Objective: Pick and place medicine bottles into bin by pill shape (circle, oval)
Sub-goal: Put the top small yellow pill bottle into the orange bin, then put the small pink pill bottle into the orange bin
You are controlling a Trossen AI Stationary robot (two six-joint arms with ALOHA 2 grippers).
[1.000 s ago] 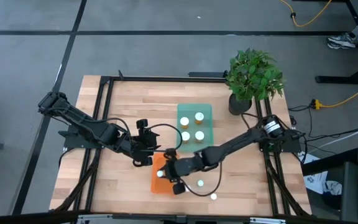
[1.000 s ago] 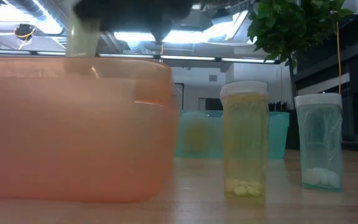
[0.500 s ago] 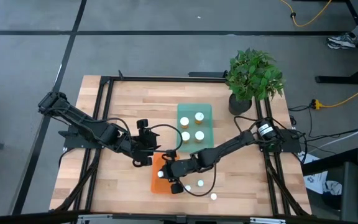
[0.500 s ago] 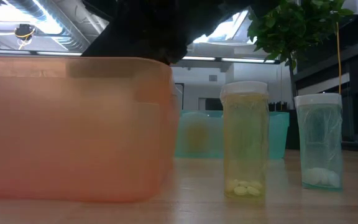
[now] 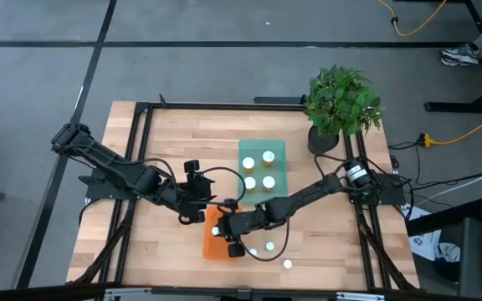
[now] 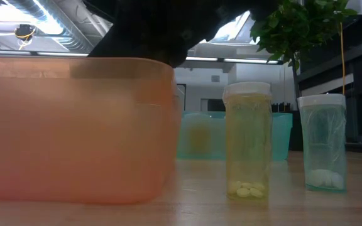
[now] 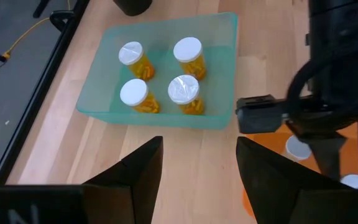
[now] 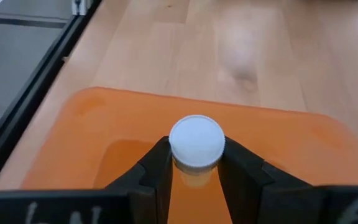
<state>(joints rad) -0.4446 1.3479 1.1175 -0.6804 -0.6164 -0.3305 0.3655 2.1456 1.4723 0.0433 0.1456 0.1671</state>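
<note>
Orange bin: bottle between fingers

The high view looks straight down on the whole pale wooden tabletop. The low view sits at tabletop height, close against the translucent orange plastic bin, which the right wrist view shares from just above.
</note>
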